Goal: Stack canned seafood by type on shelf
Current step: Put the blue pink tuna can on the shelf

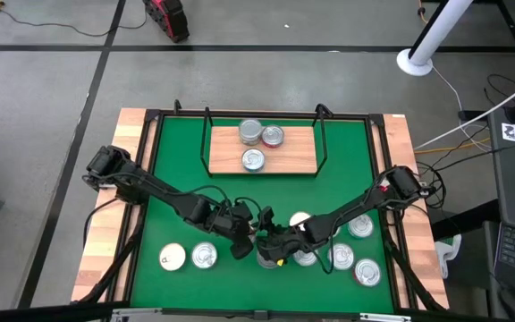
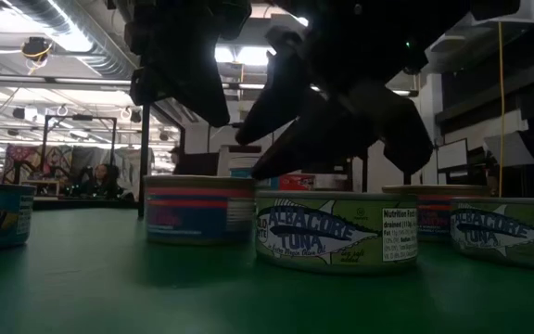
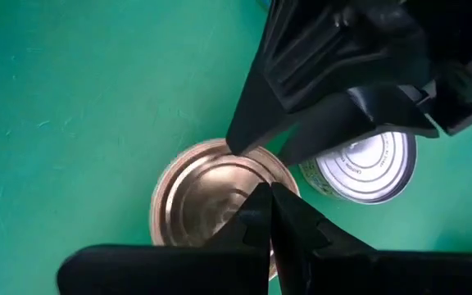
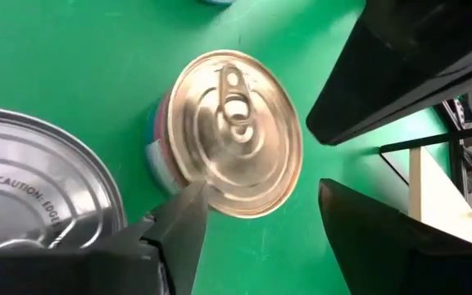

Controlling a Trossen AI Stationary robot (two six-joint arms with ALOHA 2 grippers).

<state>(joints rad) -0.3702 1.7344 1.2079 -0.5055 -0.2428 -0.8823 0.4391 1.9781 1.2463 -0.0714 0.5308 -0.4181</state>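
Two grippers meet over the gold-lidded tin (image 4: 234, 131) on the green mat (image 1: 177, 179): the right gripper (image 4: 260, 225) spread wide astride it, the left gripper (image 3: 269, 217) pinched together above it.

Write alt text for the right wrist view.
A gold-lidded tin with a pull tab stands on the green mat, between the right gripper's open jaws. A silver-lidded tin sits beside it, and the left gripper hangs close by.
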